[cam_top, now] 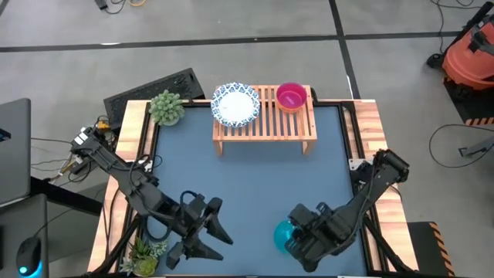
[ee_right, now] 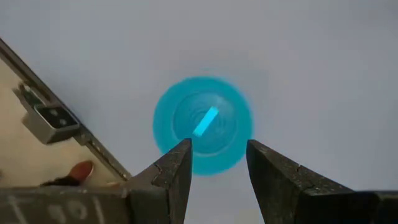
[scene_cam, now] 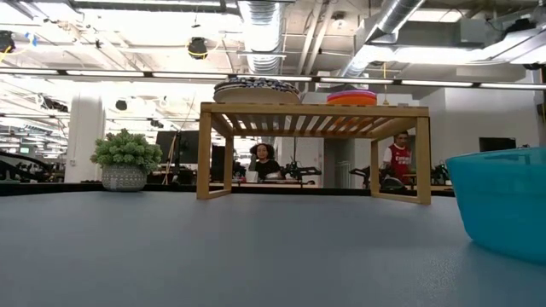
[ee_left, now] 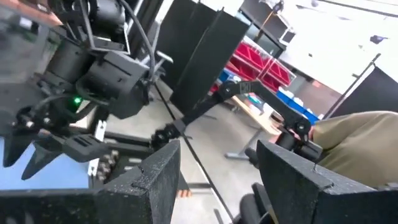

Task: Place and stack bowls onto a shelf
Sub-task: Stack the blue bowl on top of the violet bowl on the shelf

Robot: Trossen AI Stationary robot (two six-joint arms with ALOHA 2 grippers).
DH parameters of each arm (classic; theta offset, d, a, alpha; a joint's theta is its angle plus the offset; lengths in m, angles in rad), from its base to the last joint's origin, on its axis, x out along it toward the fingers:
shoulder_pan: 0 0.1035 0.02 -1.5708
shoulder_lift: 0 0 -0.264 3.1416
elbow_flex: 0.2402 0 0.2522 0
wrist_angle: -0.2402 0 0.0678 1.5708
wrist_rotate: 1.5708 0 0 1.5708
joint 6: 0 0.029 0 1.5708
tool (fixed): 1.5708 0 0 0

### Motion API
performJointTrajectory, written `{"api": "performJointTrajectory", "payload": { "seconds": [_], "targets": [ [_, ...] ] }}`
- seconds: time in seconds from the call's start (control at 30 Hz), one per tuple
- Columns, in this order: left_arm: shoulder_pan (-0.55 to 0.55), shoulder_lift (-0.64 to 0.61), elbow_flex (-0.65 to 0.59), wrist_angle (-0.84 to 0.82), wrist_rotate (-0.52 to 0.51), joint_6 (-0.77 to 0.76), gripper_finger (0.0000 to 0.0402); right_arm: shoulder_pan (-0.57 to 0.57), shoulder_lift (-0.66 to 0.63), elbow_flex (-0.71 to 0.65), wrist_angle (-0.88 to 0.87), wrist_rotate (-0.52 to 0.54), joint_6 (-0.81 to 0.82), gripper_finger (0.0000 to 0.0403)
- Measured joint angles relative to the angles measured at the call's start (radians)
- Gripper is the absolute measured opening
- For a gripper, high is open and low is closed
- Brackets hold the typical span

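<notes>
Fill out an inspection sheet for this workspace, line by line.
Surface: dark blue tabletop, wooden border.
Job's things: shelf carries a patterned white bowl and a stack topped by a pink-purple bowl; teal bowl on the tabletop.
Clutter: two potted plants.
Grippers: right gripper open above the teal bowl; left gripper open, empty.
Cables: wires beside the left arm.
Surroundings: two people behind the table.

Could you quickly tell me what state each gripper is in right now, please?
Left gripper: open, holding nothing, at the table's near left.
Right gripper: open, empty, poised above the teal bowl at the near right.
</notes>
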Motion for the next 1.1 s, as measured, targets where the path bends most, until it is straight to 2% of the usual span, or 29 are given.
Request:
{"api": "performJointTrajectory", "payload": {
  "seconds": [0.13,0.27,0.43,0.53,0.67,0.9,1.0,1.1],
  "targets": [
    [0.000,0.001,0.000,0.017,-0.054,0.054,0.0197,0.022,-0.027,0.000,0.005,0.064,0.006,0.0178],
    [0.002,0.001,0.000,0.055,-0.158,0.113,0.0197,0.051,-0.023,-0.010,0.012,0.067,-0.053,0.0178],
    [0.027,0.001,0.000,0.113,-0.242,0.154,0.0197,0.073,-0.039,-0.126,0.082,0.064,-0.061,0.0178],
    [0.051,0.001,0.000,0.146,-0.246,0.162,0.0197,0.081,-0.106,-0.247,0.128,0.064,-0.023,0.0178],
    [0.092,0.001,0.000,0.150,-0.256,0.162,0.0197,0.097,-0.283,-0.468,0.201,0.066,-0.001,0.0178],
    [0.170,0.001,0.000,0.152,-0.317,0.086,0.0197,0.086,-0.582,-0.837,0.464,0.018,-0.010,0.0180],
    [0.190,0.001,0.000,0.153,-0.315,0.029,0.0197,0.085,-0.634,-0.960,0.648,0.020,-0.014,0.0193],
    [0.193,0.001,0.000,0.155,-0.317,-0.003,0.0197,0.085,-0.625,-1.042,0.781,0.019,-0.012,0.0212]
  ]
}}
